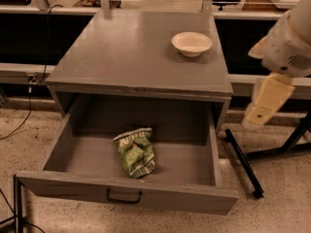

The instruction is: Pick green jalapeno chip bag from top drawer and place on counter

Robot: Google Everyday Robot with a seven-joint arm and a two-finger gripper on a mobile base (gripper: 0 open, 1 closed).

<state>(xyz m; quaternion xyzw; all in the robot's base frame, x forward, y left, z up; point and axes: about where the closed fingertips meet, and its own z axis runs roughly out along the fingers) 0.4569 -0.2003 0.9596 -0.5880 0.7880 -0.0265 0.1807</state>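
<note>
The green jalapeno chip bag (135,153) lies crumpled on the floor of the open top drawer (126,194), near its middle and a little toward the front. The drawer is pulled far out, and its dark bar handle (124,197) faces me. The grey counter (131,52) above it holds a white bowl (192,43) at the back right. My gripper (262,108) hangs from the pale arm (289,42) at the right. It is outside the cabinet, beside the drawer's right side, above the floor and well away from the bag.
A black metal stand leg (243,161) lies on the speckled floor right of the drawer. A cable (24,115) runs down at the left. A black frame leg (18,205) stands at the drawer's front left corner. Shelving and clutter sit behind the counter.
</note>
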